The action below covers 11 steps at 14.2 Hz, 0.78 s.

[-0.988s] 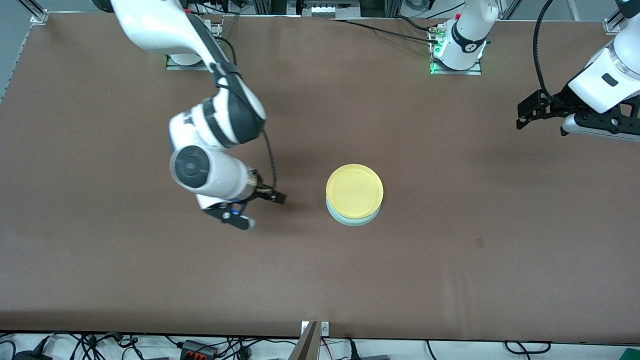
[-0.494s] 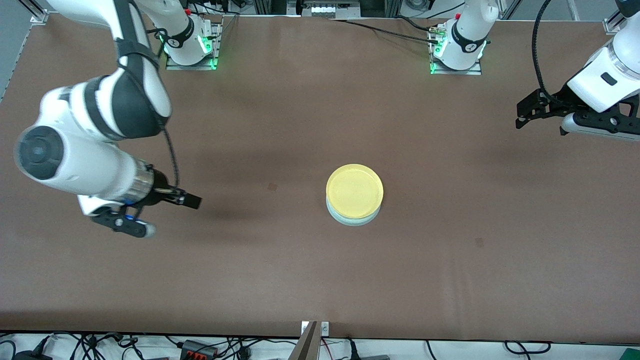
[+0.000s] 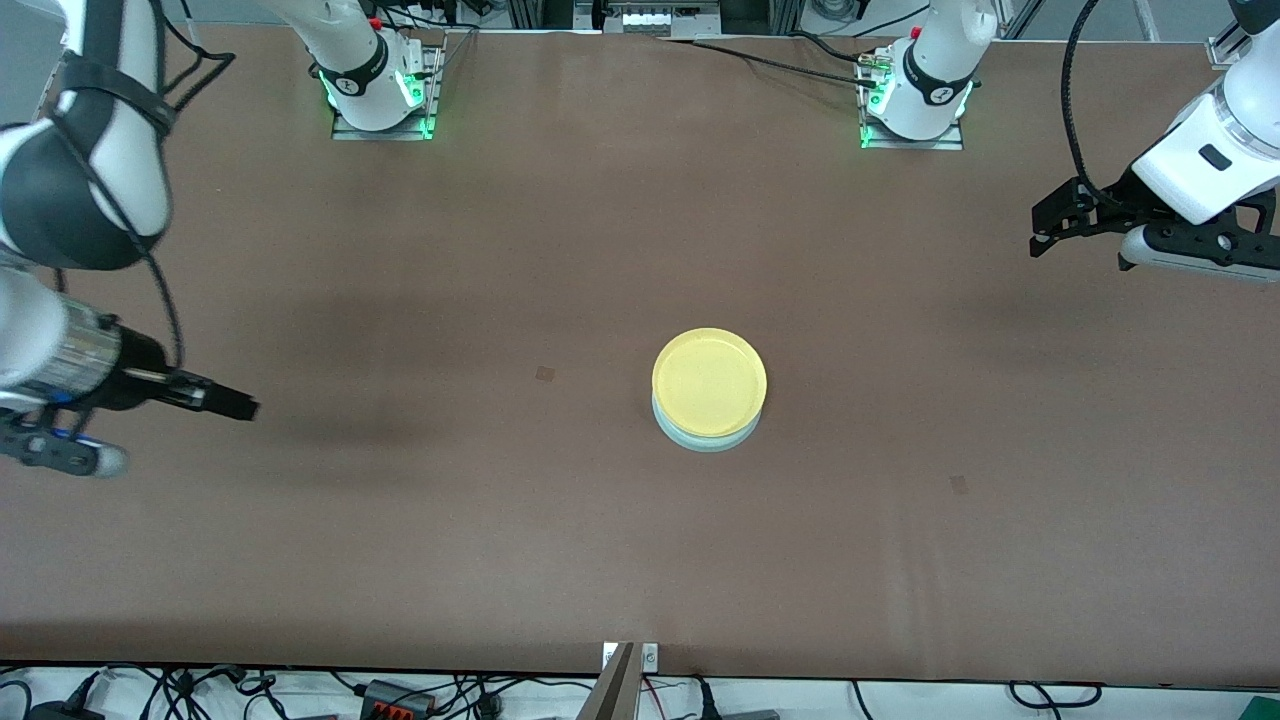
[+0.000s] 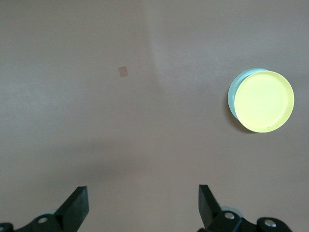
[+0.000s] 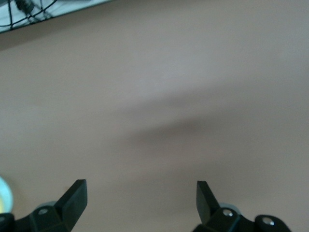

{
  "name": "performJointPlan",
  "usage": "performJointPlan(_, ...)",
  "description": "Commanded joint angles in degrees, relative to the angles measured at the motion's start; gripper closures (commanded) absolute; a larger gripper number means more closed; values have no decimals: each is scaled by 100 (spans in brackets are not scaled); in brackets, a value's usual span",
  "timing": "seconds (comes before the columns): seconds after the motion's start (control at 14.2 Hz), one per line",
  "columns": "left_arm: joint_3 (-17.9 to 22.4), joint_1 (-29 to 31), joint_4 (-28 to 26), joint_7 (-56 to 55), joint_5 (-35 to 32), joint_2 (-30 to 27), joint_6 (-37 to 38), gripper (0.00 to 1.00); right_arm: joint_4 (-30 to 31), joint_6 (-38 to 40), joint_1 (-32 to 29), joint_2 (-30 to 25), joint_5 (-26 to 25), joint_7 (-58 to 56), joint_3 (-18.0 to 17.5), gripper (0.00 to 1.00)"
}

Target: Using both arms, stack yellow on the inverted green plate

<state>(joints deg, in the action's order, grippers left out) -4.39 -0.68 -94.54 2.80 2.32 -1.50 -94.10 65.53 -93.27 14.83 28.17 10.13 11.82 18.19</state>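
While the yellow plate sits stacked on the green plate mid-table, we see the left gripper and right gripper hanging well apart from it, both jaws spread, empty.

Evenly, softly lit from above. Faint smeared shadows on the brown table, darkest toward the right arm's end. No glare. Right wrist view hazy, motion-blurred.

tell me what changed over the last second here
The right tool, open and empty, pulled away from the stacked plates toward the right arm's end of the table. The yellow plate stayed on the green plate, and the left tool stayed open, waiting at its own end.
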Motion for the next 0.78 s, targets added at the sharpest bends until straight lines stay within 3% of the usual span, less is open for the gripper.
performJointPlan(0.0,-9,-2,172,107,-65,79,129,0,372,28,-679,-627,-598,-381,-743,0)
performJointPlan(0.14,-9,-11,172,107,-74,79,129,0,548,19,-1435,-909,-801,-521,-1430,0)
performJointPlan(0.71,-9,-11,172,98,-65,79,129,0,1339,19,-1623,-1630,-1215,-1164,-1468,0)
